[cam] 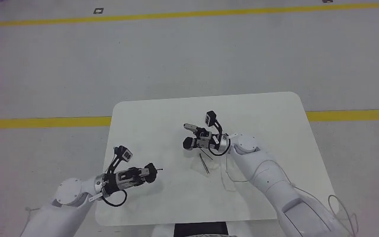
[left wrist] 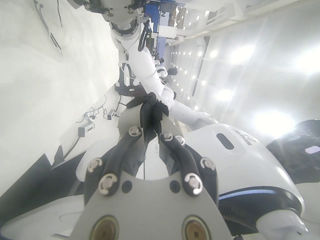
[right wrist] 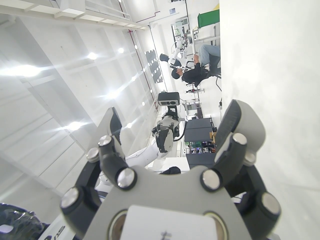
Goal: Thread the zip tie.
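Note:
My left gripper [cam: 153, 170] [left wrist: 151, 106] is near the table's front left, shut on a thin black zip tie. The tie's tip [cam: 160, 169] pokes out past the fingers, and its strap [left wrist: 144, 161] runs back between them. My right gripper [cam: 186, 135] [right wrist: 172, 123] hovers over the table's middle, open, with nothing between its fingers [right wrist: 230, 123]. It faces the left gripper, a few hand widths apart. Loose black zip ties [cam: 204, 161] [left wrist: 46, 26] lie on the table just in front of the right gripper.
The white table [cam: 266, 118] has rounded corners and bare surface at the back and right. A light cable [cam: 228, 175] trails along the right forearm. Grey floor with yellow lines surrounds the table.

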Robot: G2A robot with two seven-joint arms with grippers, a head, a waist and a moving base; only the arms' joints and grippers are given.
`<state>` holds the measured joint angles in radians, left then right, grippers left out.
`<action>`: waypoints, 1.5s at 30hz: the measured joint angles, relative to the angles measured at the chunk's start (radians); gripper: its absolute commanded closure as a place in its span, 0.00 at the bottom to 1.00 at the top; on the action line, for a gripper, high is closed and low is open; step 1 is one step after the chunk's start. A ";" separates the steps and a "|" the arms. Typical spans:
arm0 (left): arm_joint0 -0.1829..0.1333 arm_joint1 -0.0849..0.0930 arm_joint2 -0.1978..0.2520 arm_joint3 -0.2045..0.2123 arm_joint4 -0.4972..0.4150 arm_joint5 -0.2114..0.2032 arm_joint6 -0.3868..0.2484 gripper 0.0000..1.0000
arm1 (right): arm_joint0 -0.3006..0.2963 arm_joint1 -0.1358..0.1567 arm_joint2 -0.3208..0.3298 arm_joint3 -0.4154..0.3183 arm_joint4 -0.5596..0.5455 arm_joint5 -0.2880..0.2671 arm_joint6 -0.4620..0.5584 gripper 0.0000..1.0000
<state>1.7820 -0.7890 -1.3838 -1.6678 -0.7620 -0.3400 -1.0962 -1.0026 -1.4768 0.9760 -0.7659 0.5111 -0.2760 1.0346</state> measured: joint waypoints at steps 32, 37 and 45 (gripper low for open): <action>-0.033 -0.110 -0.117 -0.016 0.222 0.000 0.008 1.00 | 0.000 0.000 0.000 0.000 0.000 0.000 0.000 0.00; -0.035 -0.136 -0.171 0.010 0.124 0.000 -0.076 1.00 | 0.000 0.000 0.000 0.000 0.000 0.000 0.000 0.00; -0.032 -0.143 -0.179 0.011 0.132 0.000 -0.095 1.00 | 0.000 0.000 0.000 0.000 0.000 0.000 0.000 0.00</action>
<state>1.7505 -0.9316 -1.5625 -1.6572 -0.6297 -0.3400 -1.1911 -1.0026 -1.4768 0.9760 -0.7659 0.5111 -0.2760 1.0346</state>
